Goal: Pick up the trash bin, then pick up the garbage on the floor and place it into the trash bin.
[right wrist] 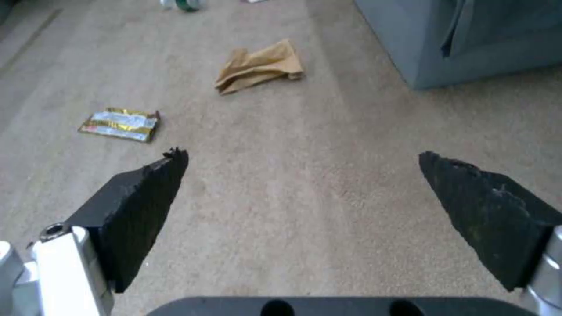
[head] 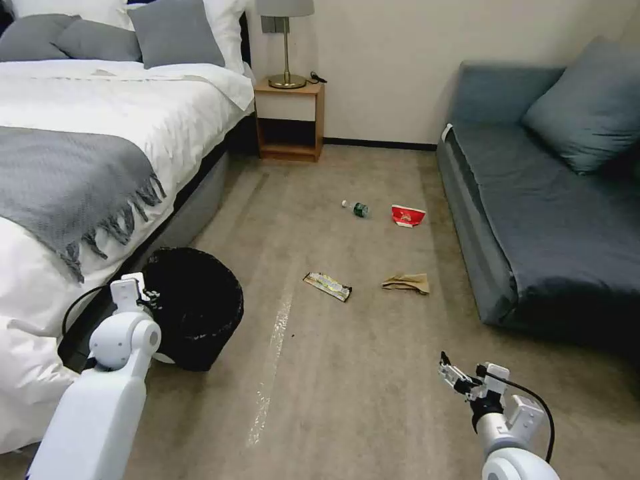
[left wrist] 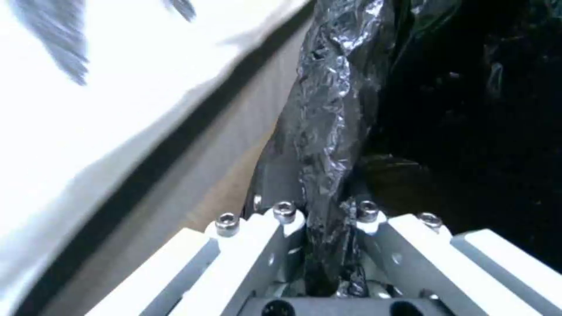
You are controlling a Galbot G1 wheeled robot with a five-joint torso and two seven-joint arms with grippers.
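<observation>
The trash bin (head: pixel 197 313), lined with a crinkled black bag, is beside the bed at the left. My left gripper (head: pixel 141 295) is at its left rim, and in the left wrist view the gripper (left wrist: pixel 325 219) is shut on the bag-covered rim of the bin (left wrist: pixel 333 109). The garbage lies on the carpet ahead: a gold wrapper (head: pixel 327 286) (right wrist: pixel 120 124), crumpled brown paper (head: pixel 407 283) (right wrist: pixel 257 66), a small bottle (head: pixel 357 209) and a red-and-white carton (head: pixel 407 215). My right gripper (head: pixel 448 373) (right wrist: pixel 304 162) hangs open above bare carpet, short of the paper.
A bed (head: pixel 100 153) runs along the left and a grey sofa (head: pixel 533 220) along the right. A nightstand (head: pixel 290 120) with a lamp stands at the far wall. A shiny strip (head: pixel 270 367) runs along the carpet between the arms.
</observation>
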